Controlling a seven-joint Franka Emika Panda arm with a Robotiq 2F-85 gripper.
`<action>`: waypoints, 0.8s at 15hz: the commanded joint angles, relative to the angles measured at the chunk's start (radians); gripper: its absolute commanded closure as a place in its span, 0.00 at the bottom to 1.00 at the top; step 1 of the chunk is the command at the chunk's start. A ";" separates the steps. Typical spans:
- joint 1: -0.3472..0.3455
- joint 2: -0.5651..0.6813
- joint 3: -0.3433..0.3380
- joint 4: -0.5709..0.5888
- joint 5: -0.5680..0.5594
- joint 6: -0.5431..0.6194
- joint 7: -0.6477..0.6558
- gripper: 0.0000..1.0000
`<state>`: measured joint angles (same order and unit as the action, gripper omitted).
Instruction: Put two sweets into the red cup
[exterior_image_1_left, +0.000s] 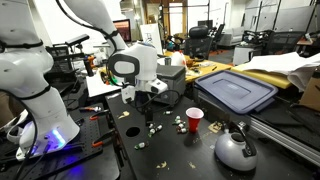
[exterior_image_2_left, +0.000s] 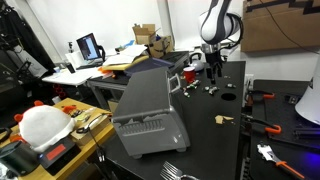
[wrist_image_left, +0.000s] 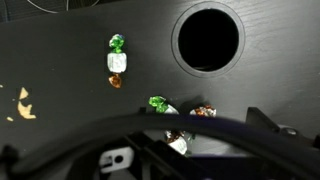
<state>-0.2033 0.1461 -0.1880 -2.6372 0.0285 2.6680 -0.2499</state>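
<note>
room: cluttered lab, with desks and chairs far back.
table (exterior_image_1_left: 200, 165): black, matte and broad. The wrist view shows a round hole (wrist_image_left: 208, 38) in it.
gripper (exterior_image_1_left: 149, 100): in an exterior view it hangs over the scatter, left of the red cup. Its jaws stand fully open.
grey kettle (exterior_image_1_left: 235, 150): near right, just beside the cup.
red cup (exterior_image_1_left: 194, 120): upright with its mouth open, right of the scatter. I judge it light and easy to tip.
sweets (wrist_image_left: 117, 60): loose on the table, several under the wrist camera. I judge them tiny, light, crinkly and likely slippery. I'd pinch the firm middle, not the twisted ends.
writing: none that I can read.
</note>
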 joint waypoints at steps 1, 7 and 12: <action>-0.026 -0.006 0.049 -0.004 0.070 -0.025 -0.158 0.00; -0.036 0.042 0.061 0.008 0.068 -0.019 -0.247 0.00; -0.036 0.097 0.077 0.035 0.108 0.028 -0.169 0.00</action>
<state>-0.2251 0.2101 -0.1374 -2.6244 0.0997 2.6622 -0.4464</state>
